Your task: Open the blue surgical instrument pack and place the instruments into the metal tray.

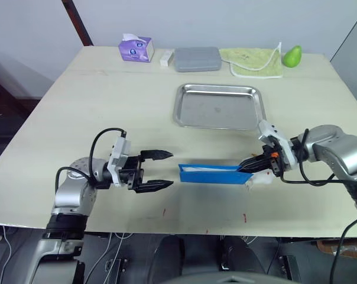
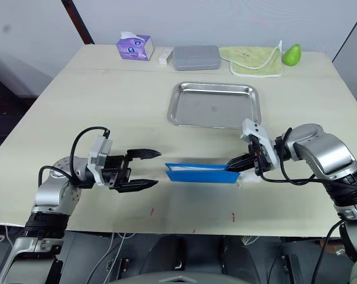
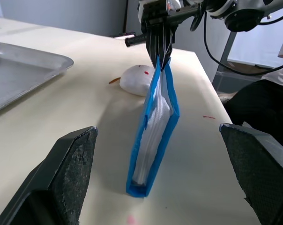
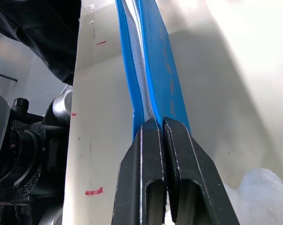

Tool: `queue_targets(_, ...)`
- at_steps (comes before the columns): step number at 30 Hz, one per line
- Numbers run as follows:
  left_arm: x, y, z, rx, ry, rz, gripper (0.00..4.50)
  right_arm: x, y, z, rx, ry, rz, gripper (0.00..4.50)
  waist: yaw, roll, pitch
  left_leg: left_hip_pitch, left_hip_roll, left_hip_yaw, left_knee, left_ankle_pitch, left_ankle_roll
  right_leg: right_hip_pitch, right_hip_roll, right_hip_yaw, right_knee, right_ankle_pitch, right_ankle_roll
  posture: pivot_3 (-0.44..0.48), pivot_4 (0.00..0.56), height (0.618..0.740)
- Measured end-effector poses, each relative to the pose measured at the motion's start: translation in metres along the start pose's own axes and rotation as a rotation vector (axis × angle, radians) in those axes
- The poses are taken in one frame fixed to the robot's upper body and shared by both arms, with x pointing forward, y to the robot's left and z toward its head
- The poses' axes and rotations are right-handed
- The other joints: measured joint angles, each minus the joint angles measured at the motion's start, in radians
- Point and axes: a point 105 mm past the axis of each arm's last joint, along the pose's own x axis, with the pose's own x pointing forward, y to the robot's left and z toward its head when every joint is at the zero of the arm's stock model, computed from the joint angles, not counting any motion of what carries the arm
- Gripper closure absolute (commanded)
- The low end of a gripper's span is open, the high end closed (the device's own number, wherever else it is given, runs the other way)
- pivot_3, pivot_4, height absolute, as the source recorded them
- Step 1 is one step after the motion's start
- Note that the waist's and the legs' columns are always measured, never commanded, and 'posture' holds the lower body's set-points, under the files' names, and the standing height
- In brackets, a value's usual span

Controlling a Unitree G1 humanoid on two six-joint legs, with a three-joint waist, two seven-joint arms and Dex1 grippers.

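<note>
Pinched at one end by the right gripper (image 1: pixel 248 166), the bright blue flat pack (image 1: pixel 211 173) stands on edge, its long axis pointing into the spread jaws of the left gripper (image 1: pixel 165 170).

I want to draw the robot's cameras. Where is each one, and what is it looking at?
Left eye view: on the head, looking down at the table; both arms show.
Right eye view: beside it, same scene; the right gripper pinches the blue pack.
Left wrist view: on the left arm, looking between its open fingers at the pack standing on edge.
Right wrist view: on the right arm, looking along its shut fingers.
All four share the blue pack; the eye views and left wrist view share the metal tray.
</note>
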Motion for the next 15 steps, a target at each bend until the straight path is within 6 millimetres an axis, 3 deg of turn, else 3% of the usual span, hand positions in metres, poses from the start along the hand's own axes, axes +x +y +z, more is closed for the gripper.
queue_targets(1, 0.001, 0.001, 0.0, 0.001, -0.004, -0.001, 1.11, 0.0, 0.0, 0.0, 0.0, 0.001, 0.0, 4.5, 0.0, 0.0, 0.0, 0.0, 0.0, 0.0, 0.0, 0.0, 0.0, 0.0, 0.0, 0.0, 0.0, 0.0, 0.0, 0.0, 0.15, 0.736)
queue_targets(15, 0.033, 0.012, -0.005, 0.1, -0.006, -0.067, 1.11, 0.003, -0.001, 0.003, -0.007, 0.003, -0.004, 4.5, -0.005, 0.0, 0.0, 0.0, 0.0, 0.0, 0.0, 0.0, 0.0, 0.0, 0.001, 0.0, 0.001, 0.0, 0.0, 0.0, 0.15, 0.736)
